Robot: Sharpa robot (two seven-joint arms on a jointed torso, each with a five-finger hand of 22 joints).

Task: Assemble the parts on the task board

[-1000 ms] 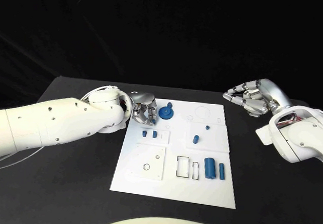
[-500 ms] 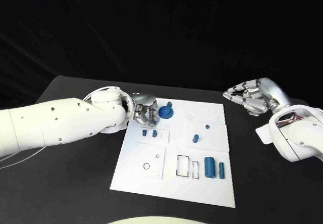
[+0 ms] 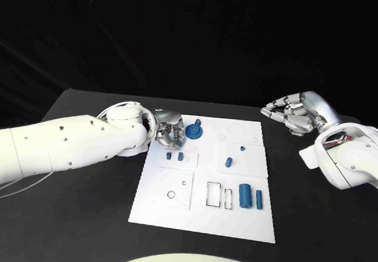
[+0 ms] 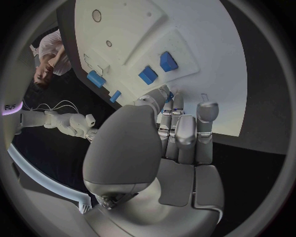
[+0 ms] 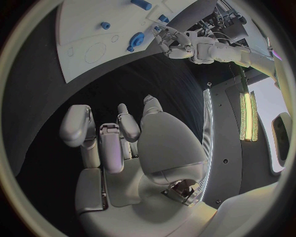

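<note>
The white task board [image 3: 204,221] lies mid-table. My left hand [image 3: 170,132] is at its far left corner and pinches a small blue piece beside a blue round part [image 3: 194,131] with a peg on top; in the left wrist view the fingertips [image 4: 173,101] reach down to the board [image 4: 203,44]. Two small blue blocks [image 3: 175,156] lie just in front of that hand. My right hand [image 3: 296,115] hovers off the board's far right corner, fingers loosely bent and holding nothing. From the right wrist view the round part [image 5: 136,39] sits beside the left hand [image 5: 179,42].
More blue parts rest on the board: a short piece [image 3: 228,163], a tiny one [image 3: 242,150], a thick cylinder [image 3: 245,195] and a slim rod [image 3: 259,200]. Rectangular slots [image 3: 214,195] and a round hole [image 3: 172,195] are nearer me. Black table [image 3: 76,220] surrounds the board.
My left hand has barely moved and the round part is where it was. The right hand has stayed put.
</note>
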